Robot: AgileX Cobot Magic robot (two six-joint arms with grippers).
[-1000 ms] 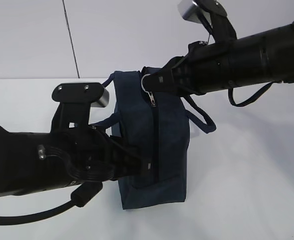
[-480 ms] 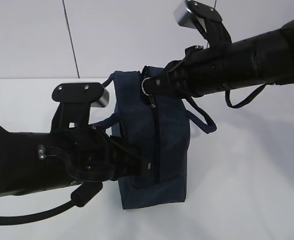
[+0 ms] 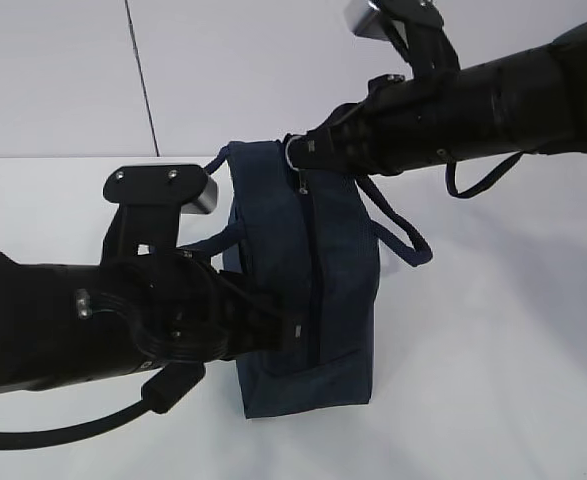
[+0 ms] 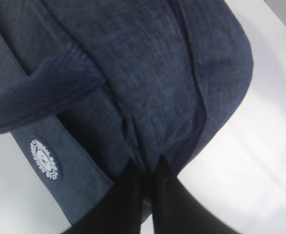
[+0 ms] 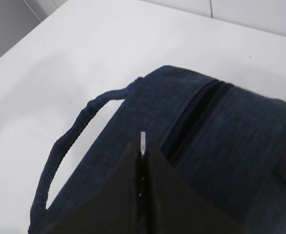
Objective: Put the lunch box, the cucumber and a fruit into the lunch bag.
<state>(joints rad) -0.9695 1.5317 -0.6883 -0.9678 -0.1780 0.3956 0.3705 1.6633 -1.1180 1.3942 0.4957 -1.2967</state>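
Observation:
The dark navy lunch bag (image 3: 343, 270) lies on the white table with its zipper (image 3: 314, 290) facing up. My right gripper (image 3: 299, 160) is shut on the silver ring zip pull (image 3: 291, 156) at the bag's far end. In the right wrist view the ring (image 5: 143, 138) sticks out edge-on from the shut gripper (image 5: 143, 146), beside the dark zipper slot (image 5: 196, 114). My left gripper (image 3: 289, 334) is shut on the bag's fabric at the near end; the left wrist view shows its fingertips (image 4: 133, 168) pinching a fold of cloth (image 4: 145, 146). Lunch box, cucumber and fruit are out of view.
One loop handle (image 3: 405, 236) lies out to the bag's right, another (image 5: 60, 151) curves off its side. A white round logo (image 4: 44, 158) marks a side panel. Bare white table (image 3: 493, 350) surrounds the bag, with a pale wall behind.
The right gripper has shifted slightly up in the exterior view, drawing the ring and slider toward the bag's far end. The left arm has not moved.

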